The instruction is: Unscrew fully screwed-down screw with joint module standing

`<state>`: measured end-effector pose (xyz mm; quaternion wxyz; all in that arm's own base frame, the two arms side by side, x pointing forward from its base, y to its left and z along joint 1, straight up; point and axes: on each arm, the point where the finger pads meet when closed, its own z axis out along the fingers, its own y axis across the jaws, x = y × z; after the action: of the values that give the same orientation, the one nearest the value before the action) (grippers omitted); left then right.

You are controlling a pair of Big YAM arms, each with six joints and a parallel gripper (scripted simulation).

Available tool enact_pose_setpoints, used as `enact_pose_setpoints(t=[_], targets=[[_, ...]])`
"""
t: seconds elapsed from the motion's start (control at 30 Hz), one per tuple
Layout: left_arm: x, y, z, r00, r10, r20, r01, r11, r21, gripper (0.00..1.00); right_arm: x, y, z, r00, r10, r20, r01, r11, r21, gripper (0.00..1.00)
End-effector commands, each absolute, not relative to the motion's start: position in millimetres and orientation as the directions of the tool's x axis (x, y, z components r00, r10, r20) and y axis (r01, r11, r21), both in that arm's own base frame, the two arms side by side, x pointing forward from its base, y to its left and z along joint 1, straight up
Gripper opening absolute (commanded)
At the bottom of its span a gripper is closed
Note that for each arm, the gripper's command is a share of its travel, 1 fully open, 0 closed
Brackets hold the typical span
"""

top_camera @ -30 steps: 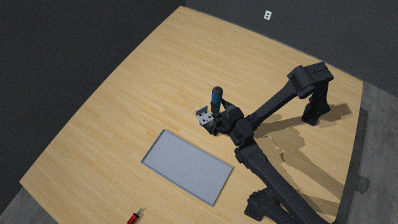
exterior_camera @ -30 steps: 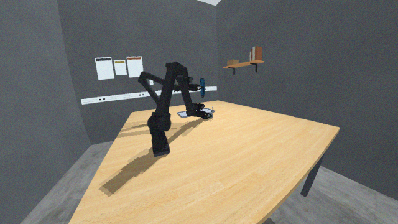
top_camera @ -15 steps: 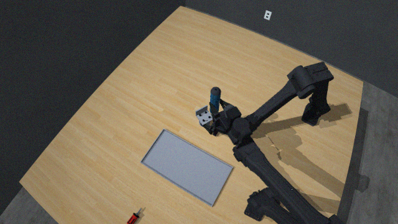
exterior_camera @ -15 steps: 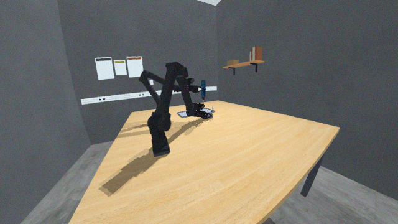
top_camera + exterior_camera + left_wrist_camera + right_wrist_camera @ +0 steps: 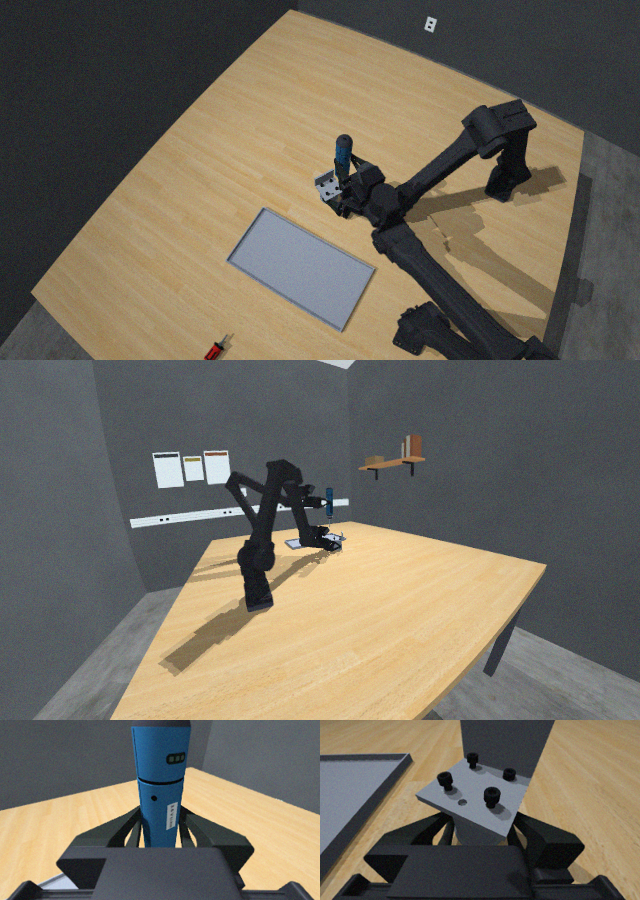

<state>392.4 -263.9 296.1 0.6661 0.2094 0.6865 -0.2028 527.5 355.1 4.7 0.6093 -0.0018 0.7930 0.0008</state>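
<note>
The blue electric screwdriver (image 5: 343,152) (image 5: 330,499) (image 5: 161,800) stands upright in my left gripper (image 5: 160,810) (image 5: 346,172), which is shut on its barrel and holds it above the bracket. The grey bracket (image 5: 327,186) (image 5: 336,539) (image 5: 474,790) sits on top of the standing joint module (image 5: 477,834). My right gripper (image 5: 480,810) (image 5: 341,202) is shut on the module below the bracket. On the plate, three black screws (image 5: 445,779) (image 5: 472,758) (image 5: 491,795) stand raised; a fourth screw (image 5: 509,773) sits lower, near the bracket's upright wall. No tool tip shows on the plate.
A shallow grey tray (image 5: 300,267) (image 5: 344,792) (image 5: 292,544) lies flat just beside the module. A small red screwdriver (image 5: 215,350) lies at the table's near edge. Both arms cross close together behind the module.
</note>
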Motion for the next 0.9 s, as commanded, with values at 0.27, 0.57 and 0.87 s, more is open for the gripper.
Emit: enact_pose_setpoints(t=[0.27, 0.57, 0.87], targets=[[413, -281, 359, 0.095, -0.049, -0.994, 0.563, 0.826, 0.013, 0.42, 537, 363, 4, -0.249, 0.009, -0.969, -0.005, 1.0, 0.011, 0.59], [421, -286, 358, 0.094, -0.049, -0.994, 0.563, 0.826, 0.013, 0.42, 537, 363, 4, -0.249, 0.009, -0.969, -0.005, 1.0, 0.011, 0.59], [427, -290, 358, 0.094, -0.049, -0.994, 0.563, 0.826, 0.013, 0.42, 537, 363, 4, -0.249, 0.009, -0.969, -0.005, 1.0, 0.011, 0.59]])
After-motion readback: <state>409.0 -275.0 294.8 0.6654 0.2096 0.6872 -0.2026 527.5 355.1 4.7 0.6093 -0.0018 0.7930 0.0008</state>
